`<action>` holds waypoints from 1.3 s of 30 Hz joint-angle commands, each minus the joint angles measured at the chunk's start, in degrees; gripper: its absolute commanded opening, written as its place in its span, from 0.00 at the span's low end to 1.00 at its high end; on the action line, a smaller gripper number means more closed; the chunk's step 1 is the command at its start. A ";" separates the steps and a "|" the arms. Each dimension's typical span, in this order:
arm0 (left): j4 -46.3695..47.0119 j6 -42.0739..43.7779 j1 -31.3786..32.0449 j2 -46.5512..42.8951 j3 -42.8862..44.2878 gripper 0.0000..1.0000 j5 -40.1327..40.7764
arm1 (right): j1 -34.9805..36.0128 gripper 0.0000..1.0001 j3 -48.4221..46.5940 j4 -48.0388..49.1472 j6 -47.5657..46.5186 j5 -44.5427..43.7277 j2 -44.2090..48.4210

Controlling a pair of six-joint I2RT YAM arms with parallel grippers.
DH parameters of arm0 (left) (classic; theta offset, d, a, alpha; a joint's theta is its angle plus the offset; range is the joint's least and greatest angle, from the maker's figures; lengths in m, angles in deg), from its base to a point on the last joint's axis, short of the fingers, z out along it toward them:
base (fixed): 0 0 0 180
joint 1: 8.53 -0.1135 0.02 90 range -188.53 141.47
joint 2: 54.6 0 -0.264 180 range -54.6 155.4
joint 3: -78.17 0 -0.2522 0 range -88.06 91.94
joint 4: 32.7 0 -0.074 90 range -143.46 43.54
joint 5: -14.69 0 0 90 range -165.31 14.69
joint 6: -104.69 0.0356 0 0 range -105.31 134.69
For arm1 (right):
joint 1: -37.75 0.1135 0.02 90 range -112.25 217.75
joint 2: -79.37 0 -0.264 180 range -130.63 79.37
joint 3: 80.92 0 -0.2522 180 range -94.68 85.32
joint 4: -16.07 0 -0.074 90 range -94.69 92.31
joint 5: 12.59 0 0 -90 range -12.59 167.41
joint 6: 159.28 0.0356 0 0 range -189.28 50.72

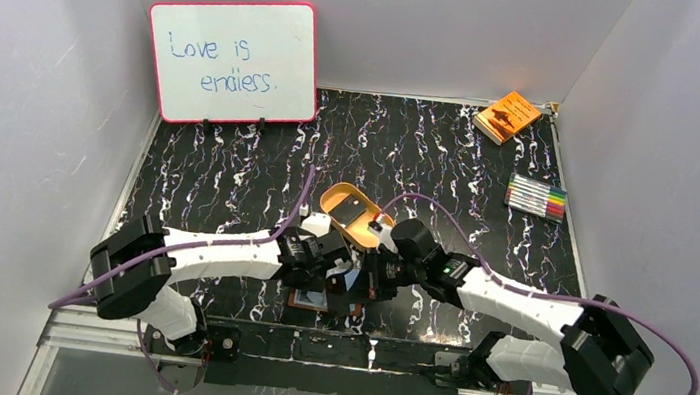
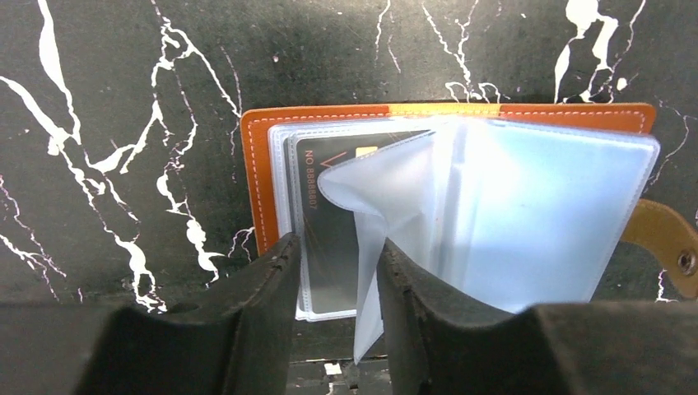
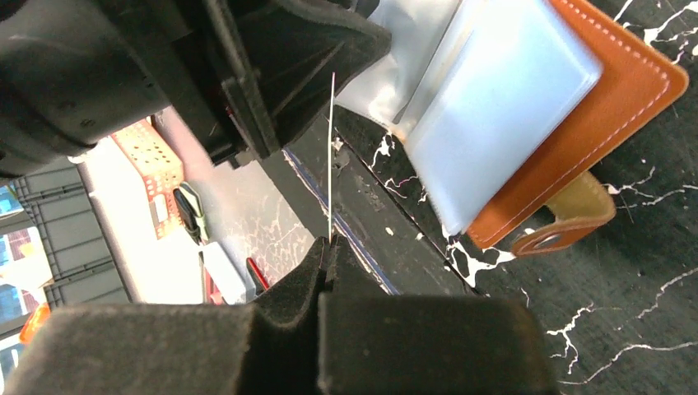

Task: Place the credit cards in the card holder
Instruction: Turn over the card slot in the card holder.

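The card holder [image 2: 262, 164] lies open near the table's front edge, reddish-brown leather with clear plastic sleeves fanned up and its strap tab [image 2: 671, 247] to the right. A black credit card [image 2: 329, 239] sits inside the leftmost sleeve. My left gripper [image 2: 337, 255] hangs just over the holder's near edge, jaws apart, with a loose sleeve corner [image 2: 370, 247] hanging between them against the right finger. My right gripper [image 3: 328, 247] is shut on a thin black credit card [image 3: 331, 156], seen edge-on, pointing toward the left gripper beside the holder [image 3: 625, 107].
A tan oval tray [image 1: 353, 208] stands just behind both grippers. An orange booklet [image 1: 507, 116] and a pack of markers [image 1: 535, 196] lie at the back right, and a whiteboard [image 1: 233, 60] leans at the back left. The table's front edge runs close below the holder [image 1: 308, 299].
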 commanded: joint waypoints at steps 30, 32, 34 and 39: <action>-11.39 -19.63 -0.27 -19.42 -10.06 0.19 11.57 | -0.59 0.00 0.16 11.65 5.16 -3.00 -9.23; -11.43 -20.64 -0.33 -20.31 -11.40 0.20 11.19 | -0.58 0.00 0.17 12.31 5.26 -2.56 -9.71; -11.01 -21.07 -0.31 -20.52 -12.68 0.20 10.49 | -0.59 0.00 0.09 12.73 5.43 -2.19 -10.29; -9.02 -21.43 -0.38 -19.12 -15.21 0.20 8.21 | -0.59 0.00 0.06 13.42 5.67 -1.63 -11.53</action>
